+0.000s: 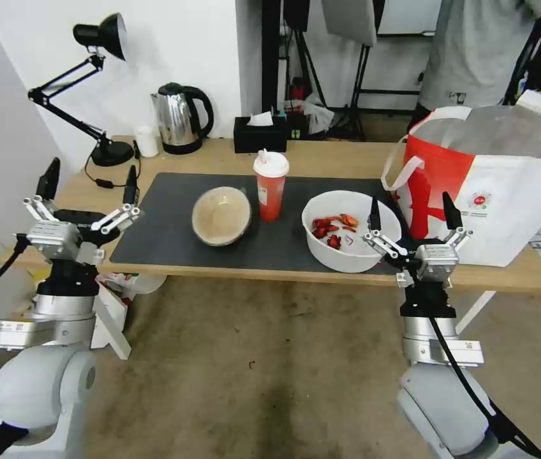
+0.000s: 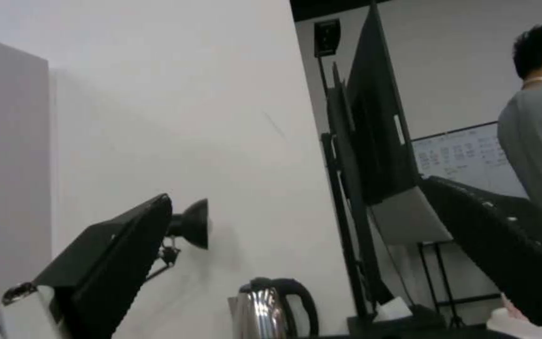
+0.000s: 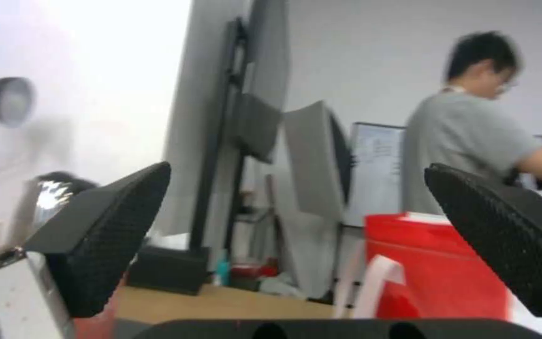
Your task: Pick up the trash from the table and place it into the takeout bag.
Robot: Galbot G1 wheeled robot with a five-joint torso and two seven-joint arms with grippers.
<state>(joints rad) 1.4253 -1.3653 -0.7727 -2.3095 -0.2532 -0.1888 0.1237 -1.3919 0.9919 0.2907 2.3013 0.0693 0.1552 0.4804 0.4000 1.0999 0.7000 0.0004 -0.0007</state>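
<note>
On the dark mat of the table (image 1: 175,220) lies the trash: a tan shallow bowl (image 1: 221,215), a red paper cup with a white lid (image 1: 270,185), and a wide white bowl with red scraps (image 1: 350,231). The takeout bag (image 1: 494,185) stands open at the table's right end; its red panel and strap show as the takeout bag (image 3: 434,268) in the right wrist view. My right gripper (image 1: 414,220) is open at the front edge, between the white bowl and the bag, holding nothing. My left gripper (image 1: 88,185) is open at the table's front left corner, pointing up.
At the back stand a steel kettle (image 1: 181,118), a black tissue box (image 1: 259,134), a white cup (image 1: 147,141) and a black desk lamp (image 1: 85,89). A person in a grey shirt (image 1: 474,54) stands behind the bag. Bare floor lies in front of the table.
</note>
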